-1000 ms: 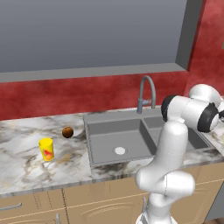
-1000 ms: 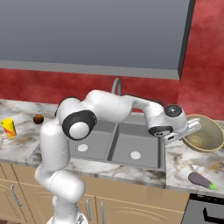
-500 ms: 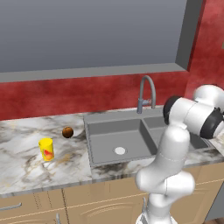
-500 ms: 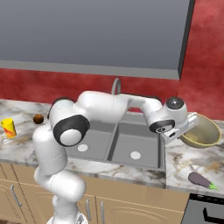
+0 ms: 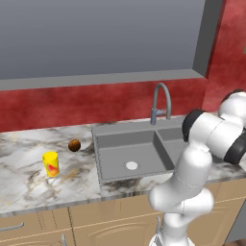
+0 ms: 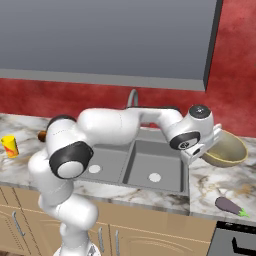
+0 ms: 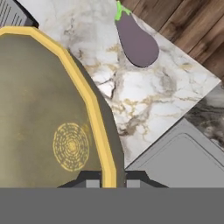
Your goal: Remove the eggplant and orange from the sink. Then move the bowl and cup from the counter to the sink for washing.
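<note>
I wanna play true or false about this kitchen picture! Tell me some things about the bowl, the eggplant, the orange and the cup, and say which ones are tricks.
1. The eggplant is lying on the counter, not in the sink. True.
2. The orange is inside the sink. False: it sits on the counter left of the sink, near the cup.
3. The fingers are closed on the rim of the bowl. True: one fingertip sits on each side of the yellow rim.
4. The cup is already in the sink. False: it stands upright on the counter.
5. The bowl is full of water. False: its speckled inside looks empty.
</note>
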Controlling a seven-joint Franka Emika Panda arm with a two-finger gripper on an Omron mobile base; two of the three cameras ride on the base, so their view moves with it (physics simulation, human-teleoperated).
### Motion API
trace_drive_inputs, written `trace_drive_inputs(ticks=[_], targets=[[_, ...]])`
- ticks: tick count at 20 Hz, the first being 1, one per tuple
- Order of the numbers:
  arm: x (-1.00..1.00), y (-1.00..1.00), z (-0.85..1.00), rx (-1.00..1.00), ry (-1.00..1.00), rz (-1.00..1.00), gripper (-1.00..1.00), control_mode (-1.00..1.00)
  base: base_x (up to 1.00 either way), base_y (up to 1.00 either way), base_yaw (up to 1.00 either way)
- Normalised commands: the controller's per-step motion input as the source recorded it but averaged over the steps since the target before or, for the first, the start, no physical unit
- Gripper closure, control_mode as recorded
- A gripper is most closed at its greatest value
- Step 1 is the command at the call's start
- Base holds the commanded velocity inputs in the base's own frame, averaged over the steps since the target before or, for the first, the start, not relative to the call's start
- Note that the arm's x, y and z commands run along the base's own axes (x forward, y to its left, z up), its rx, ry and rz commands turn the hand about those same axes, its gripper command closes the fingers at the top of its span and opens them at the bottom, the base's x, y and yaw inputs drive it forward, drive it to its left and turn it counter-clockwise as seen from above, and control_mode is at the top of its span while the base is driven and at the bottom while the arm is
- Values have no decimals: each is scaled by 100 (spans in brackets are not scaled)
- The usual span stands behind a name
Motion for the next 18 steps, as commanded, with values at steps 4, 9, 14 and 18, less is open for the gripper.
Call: trace_drive_inputs(ticks=[4, 9, 14, 18], targets=[[-30, 19, 17, 0, 4, 9, 100, -100, 0, 0, 0], [-25, 23, 13, 0, 8, 13, 100, -100, 0, 0, 0], [-23, 27, 13, -2, 7, 15, 100, -100, 0, 0, 0], [-21, 27, 12, -1, 11, 15, 100, -100, 0, 0, 0]])
